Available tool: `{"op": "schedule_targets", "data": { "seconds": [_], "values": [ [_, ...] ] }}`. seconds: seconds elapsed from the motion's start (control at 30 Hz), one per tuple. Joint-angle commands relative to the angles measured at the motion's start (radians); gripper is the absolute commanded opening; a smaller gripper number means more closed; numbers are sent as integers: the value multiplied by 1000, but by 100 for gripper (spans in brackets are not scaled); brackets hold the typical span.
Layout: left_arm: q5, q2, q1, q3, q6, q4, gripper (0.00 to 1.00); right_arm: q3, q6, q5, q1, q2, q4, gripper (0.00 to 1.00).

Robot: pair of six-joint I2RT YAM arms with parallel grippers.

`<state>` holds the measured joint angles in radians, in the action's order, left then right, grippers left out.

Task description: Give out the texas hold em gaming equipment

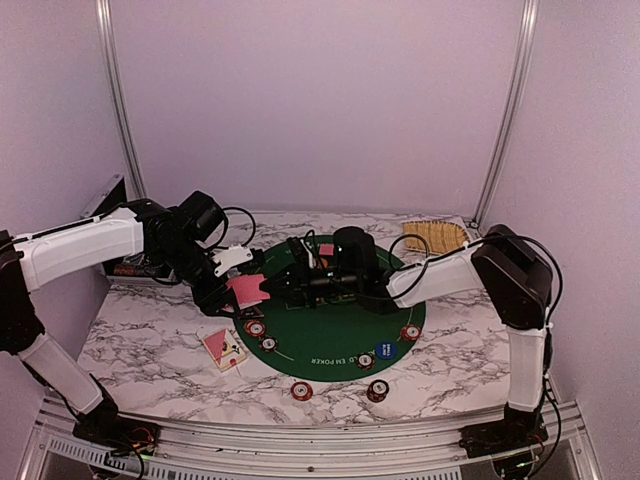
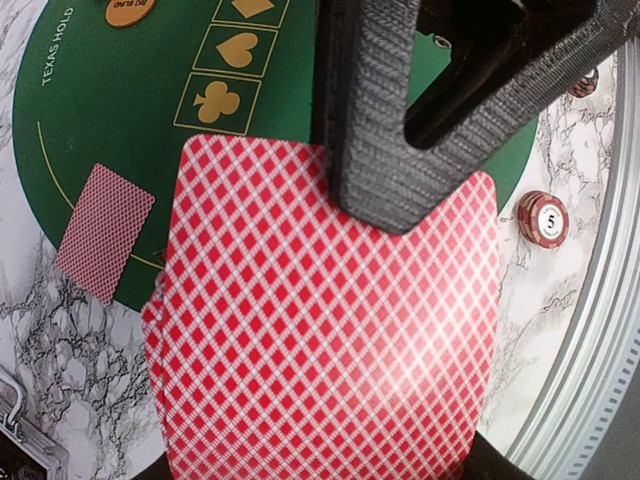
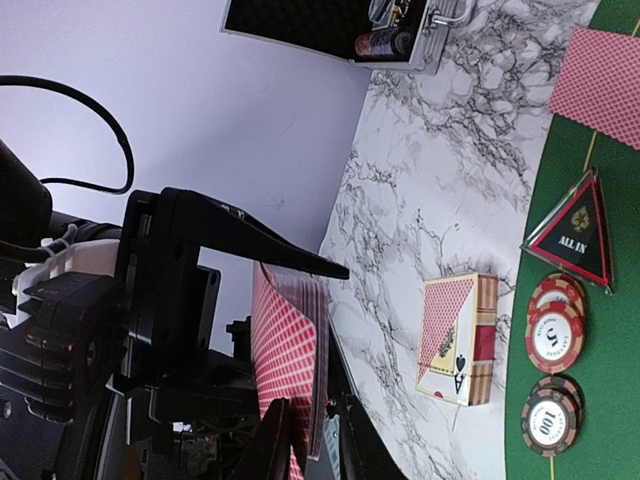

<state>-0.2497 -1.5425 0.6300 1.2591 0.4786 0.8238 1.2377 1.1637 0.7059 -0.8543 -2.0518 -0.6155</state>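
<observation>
My left gripper (image 1: 238,288) is shut on a deck of red-backed playing cards (image 2: 320,330) and holds it above the mat's left edge. My right gripper (image 3: 313,400) reaches across the green mat (image 2: 110,110); its fingers are closed in on the deck's edge (image 3: 290,340), one on each side. A single card (image 2: 105,232) lies face down on the mat. The dark triangular ALL IN marker (image 3: 575,235) and the chip stacks (image 3: 555,325) lie near the mat's left rim. More chips (image 1: 410,333) and a blue button (image 1: 383,350) lie to the front right, and an orange button (image 2: 130,10) lies on the mat.
A card box (image 1: 224,347) lies on the marble left of the mat. An open metal case (image 3: 350,25) sits at the far left. The woven straw tray (image 1: 435,236) is at the back right. Two chips (image 1: 302,390) lie off the mat near the front edge.
</observation>
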Motion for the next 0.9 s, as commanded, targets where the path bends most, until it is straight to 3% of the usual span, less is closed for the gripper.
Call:
{"op": "schedule_targets", "data": {
  "seconds": [0.0,0.3,0.57,0.87],
  "values": [
    [0,26,-4,-3,7,-6,0,-24,77,33,6,33,-109,16],
    [7,25,-9,-11,12,-6,0,-39,121,50,15,54,-169,0],
    [10,27,-13,-17,13,-6,0,-72,77,61,49,107,-94,0],
    [10,35,-19,-27,17,-6,0,-266,28,82,158,257,-17,0]
  ]
}}
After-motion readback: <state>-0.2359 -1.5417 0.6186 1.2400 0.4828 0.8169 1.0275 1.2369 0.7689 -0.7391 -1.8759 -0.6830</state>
